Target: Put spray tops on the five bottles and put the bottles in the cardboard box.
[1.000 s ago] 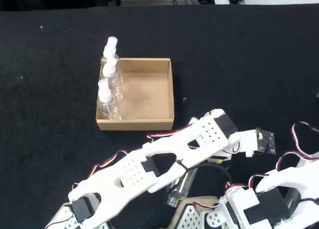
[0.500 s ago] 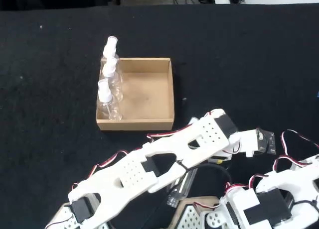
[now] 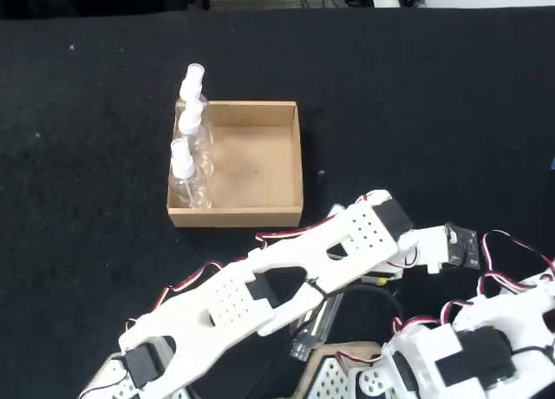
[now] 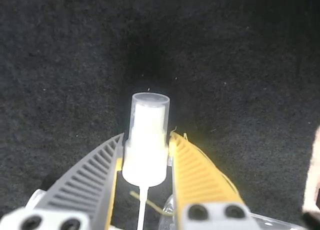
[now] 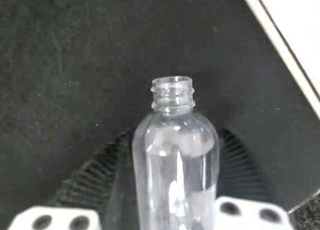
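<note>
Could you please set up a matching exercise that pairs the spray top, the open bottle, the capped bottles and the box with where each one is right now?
Things:
1. spray top
2. open bottle
3. capped bottles
4. box

Places:
A. resting on the black table
B. clamped in the left gripper
C. standing in a row along one wall of the box
D. between the closing fingers of the right gripper

Pairs: 1-B; 2-D; 3-C; 4-A

No readable text, labels, numbers or signs on anything.
</note>
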`<act>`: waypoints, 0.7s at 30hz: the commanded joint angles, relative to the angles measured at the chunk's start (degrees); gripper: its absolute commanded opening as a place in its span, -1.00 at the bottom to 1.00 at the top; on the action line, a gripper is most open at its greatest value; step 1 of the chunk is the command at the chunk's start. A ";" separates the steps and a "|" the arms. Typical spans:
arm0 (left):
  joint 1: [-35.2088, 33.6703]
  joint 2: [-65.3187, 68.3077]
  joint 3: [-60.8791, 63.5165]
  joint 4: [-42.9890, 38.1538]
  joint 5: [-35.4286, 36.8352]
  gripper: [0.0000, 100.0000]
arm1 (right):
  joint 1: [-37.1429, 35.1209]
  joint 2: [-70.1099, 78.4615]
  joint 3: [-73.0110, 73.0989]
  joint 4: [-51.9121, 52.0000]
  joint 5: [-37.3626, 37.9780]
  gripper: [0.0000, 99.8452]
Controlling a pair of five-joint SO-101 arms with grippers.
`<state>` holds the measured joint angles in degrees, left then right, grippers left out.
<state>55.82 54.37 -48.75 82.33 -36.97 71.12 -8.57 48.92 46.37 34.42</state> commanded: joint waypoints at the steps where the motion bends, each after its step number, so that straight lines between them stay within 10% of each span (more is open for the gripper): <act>1: 0.66 0.79 -1.19 -1.05 0.18 -0.91 | 1.41 2.24 -4.53 0.18 0.79 -0.71; 21: -0.66 0.00 -5.32 0.44 3.25 -0.91 | -4.92 -0.40 -48.31 36.92 -5.71 -0.88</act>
<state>55.82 54.37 -48.92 82.33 -35.65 68.84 -6.11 8.31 78.37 30.55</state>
